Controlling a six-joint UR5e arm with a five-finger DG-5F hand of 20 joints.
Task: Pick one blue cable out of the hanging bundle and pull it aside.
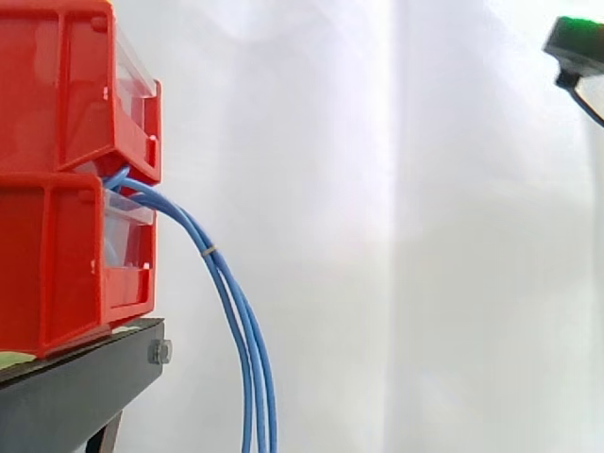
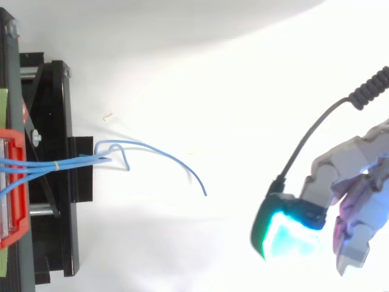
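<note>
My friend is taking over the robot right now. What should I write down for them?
Hand: open, holding nothing, well away from the blue cable bundle.
Bundle: comes out between the stacked red bins and hangs down past the black stand.
Done: nothing yet, no cable picked.
Left: reach the bundle, pinch one blue cable, pull it aside.

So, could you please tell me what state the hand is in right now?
Hand: open, holding nothing, well clear of the blue cables.

No words, nos. or signs could be read on the red bins (image 1: pixel 57 264) or the black stand (image 1: pixel 75 394).
</note>
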